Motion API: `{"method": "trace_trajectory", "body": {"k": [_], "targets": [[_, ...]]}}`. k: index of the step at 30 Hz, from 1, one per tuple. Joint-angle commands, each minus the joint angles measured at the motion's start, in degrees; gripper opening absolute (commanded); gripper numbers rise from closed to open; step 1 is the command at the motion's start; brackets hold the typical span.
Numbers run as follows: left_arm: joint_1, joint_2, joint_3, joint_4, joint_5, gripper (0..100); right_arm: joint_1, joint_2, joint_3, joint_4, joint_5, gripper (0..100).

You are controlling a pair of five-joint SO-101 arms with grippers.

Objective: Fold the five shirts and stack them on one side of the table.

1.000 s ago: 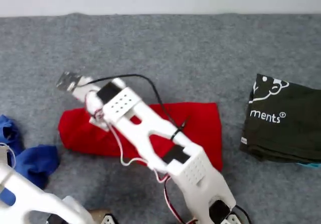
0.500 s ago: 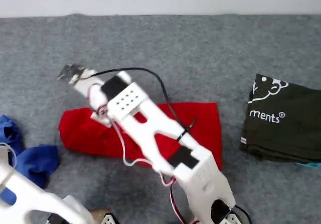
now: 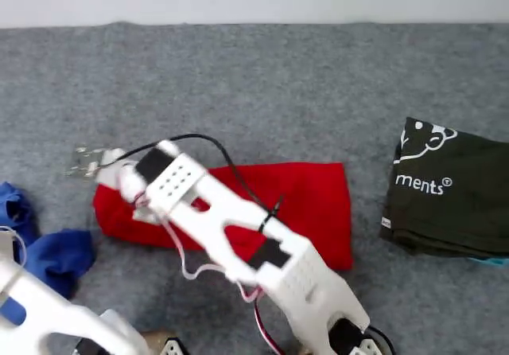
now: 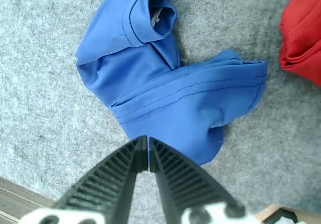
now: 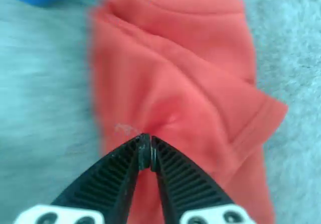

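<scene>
red shirt [image 3: 318, 204] partly under arm [image 3: 294, 267], blue shirt [image 3: 52, 255] cropped

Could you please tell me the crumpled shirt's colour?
Blue shirt; clearest in the left wrist view.

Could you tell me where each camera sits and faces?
High view: fixed above the table, looking down; left arm, right arm, red shirt, blue shirt, dark shirt show.
Left wrist view: on that wrist, facing past the shut left tool at the blue shirt.
Right wrist view: likewise, shut right tool over the red shirt.
Shared: red and blue shirts.
</scene>
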Motion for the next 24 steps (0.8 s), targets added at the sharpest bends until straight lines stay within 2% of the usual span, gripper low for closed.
{"method": "trace_trajectory", "body": {"k": [1,6,14,19,24], "targets": [[0.1,-1.7,-0.8,-0.6,-0.3,2,5.1,2.7,-5.8,-7.2,6.8,1.0],[0.1,-1.7,-0.8,-0.6,-0.3,2,7.1,7.2,-17.3,-10.6,10.9,1.0],[0.1,-1.7,-0.8,-0.6,-0.3,2,2.1,8.1,-34.0,6.0,10.4,1.0],[0.1,-1.7,-0.8,-0.6,-0.3,2,-0.7,8.7,-41.5,17.0,1.8,1.0],[0.1,-1.4,-0.8,-0.6,-0.3,2,-2.1,9.6,-40.4,22.5,-2.5,1.0]]}}
